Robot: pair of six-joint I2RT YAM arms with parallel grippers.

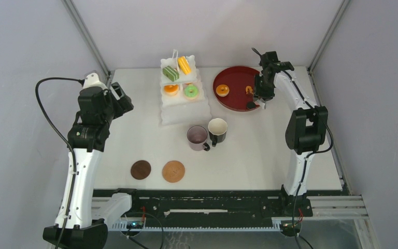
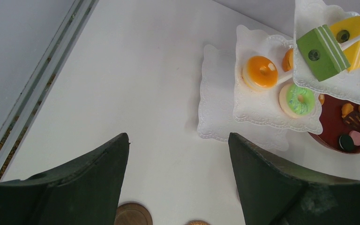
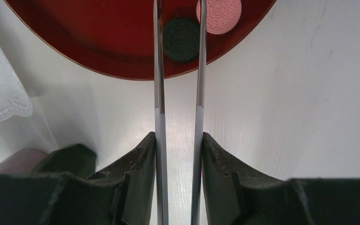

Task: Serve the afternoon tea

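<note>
With right gripper [image 3: 178, 138] part-closed on tongs [image 3: 158, 70], blades flanking black cookie [image 3: 182, 39] on tray [image 3: 98, 51], looks about to pick it up, with stand [image 1: 184, 113] just left of tray; next calls for squeezing, then lifting, with left gripper [image 2: 178, 138] wide open, empty.

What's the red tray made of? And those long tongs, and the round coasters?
The tongs look metal: silvery, shiny, with bright glints. The red tray is probably plastic or lacquer: smooth, glossy. The coasters look like wood or cork, matte brown; too small to be sure.
</note>
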